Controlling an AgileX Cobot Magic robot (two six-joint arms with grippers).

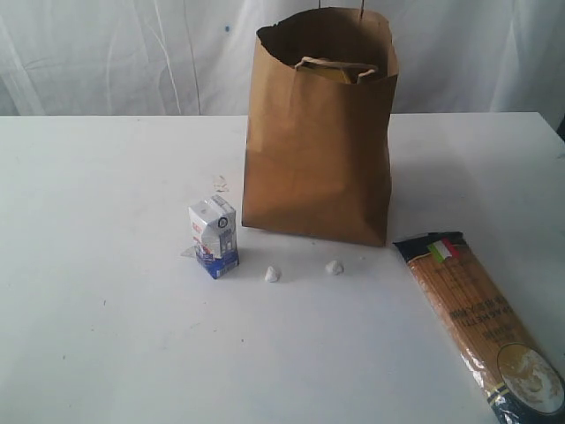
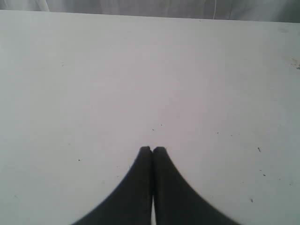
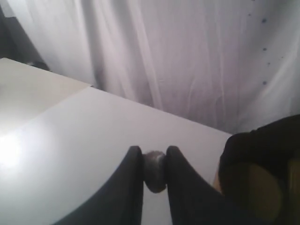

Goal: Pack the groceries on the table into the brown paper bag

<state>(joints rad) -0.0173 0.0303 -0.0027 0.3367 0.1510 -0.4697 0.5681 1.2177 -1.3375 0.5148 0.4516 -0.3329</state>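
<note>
The brown paper bag (image 1: 318, 150) stands upright and open-mouthed, probably so goods can drop in. The small white-blue carton (image 1: 214, 236) and spaghetti packet (image 1: 481, 327) lie outside it, out of either pincer's view. The right pincer (image 3: 153, 150) nips an unidentifiable small grey lump (image 3: 154, 172). The left pincer (image 2: 152, 150) is clenched, empty, over bare table (image 2: 140, 70).

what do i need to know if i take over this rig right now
Grippers: the left gripper is shut and empty over bare table. The right gripper has its jaws close together with a small greyish lump between the tips; I cannot tell if it is gripped.
Done: the brown paper bag stands upright with a yellow item showing at its mouth; other contents are hidden.
Left: the small white-blue carton stands left-front of the bag, and the long spaghetti packet lies flat to its right.
</note>
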